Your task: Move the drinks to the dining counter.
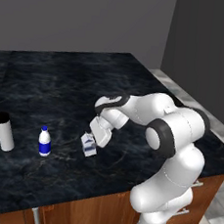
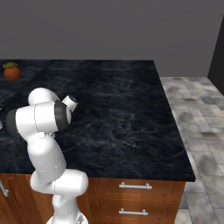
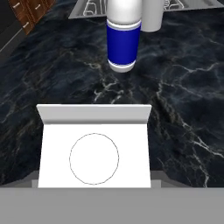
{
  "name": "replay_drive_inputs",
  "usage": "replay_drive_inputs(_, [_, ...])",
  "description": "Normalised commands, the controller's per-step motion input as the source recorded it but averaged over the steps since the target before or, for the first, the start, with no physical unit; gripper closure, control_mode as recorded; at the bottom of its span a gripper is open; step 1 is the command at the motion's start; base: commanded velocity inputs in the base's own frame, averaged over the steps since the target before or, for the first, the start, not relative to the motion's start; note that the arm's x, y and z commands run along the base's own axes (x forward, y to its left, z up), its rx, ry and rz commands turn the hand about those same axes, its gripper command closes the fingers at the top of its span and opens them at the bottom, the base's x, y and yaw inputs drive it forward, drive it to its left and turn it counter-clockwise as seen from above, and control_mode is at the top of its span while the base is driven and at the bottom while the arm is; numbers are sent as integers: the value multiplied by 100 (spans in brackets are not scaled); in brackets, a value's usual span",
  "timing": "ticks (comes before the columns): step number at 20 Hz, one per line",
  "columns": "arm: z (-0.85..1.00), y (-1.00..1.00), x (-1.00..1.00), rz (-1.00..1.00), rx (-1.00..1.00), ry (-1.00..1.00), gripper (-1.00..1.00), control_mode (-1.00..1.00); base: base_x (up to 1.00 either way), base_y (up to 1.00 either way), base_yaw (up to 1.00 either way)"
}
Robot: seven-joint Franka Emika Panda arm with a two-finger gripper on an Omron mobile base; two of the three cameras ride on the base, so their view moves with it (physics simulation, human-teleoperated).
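You see the small carton [image 1: 88,144] standing upright on the black marble tabletop [image 1: 63,79], its long axis vertical and its gabled ridge on top. It is white with blue markings on its side in the left base view. In the hand view the carton [image 3: 93,146] sits right in front of the camera: a white face with a thin circle drawn on it and a folded ridge running across its top edge.

The gripper [image 1: 100,136] hangs just beside the carton, right at its upper edge, and you cannot tell whether it touches it. The fingers are hidden behind the hand and the carton, so you cannot tell whether they are spread or pinching.

To the left of the carton stands the small bottle [image 1: 44,142], upright, white with a blue label and a blue cap. Further left stands the tall white cylinder [image 1: 4,131] with its black cap, also upright. The three drinks form a rough row near the tabletop's near edge, each apart from the next.

In the right base view a small potted plant [image 2: 12,71] sits on the tabletop's far left.
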Motion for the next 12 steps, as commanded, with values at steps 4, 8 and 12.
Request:
replay_drive_inputs(4, [0, 0, 0, 0, 0, 0, -100, -100, 0, 0, 0])
replay_drive_inputs(8, [0, 0, 0, 0, 0, 0, -100, -100, 0, 0, 0])
replay_drive_inputs(12, [0, 0, 0, 0, 0, 0, -100, -100, 0, 0, 0])
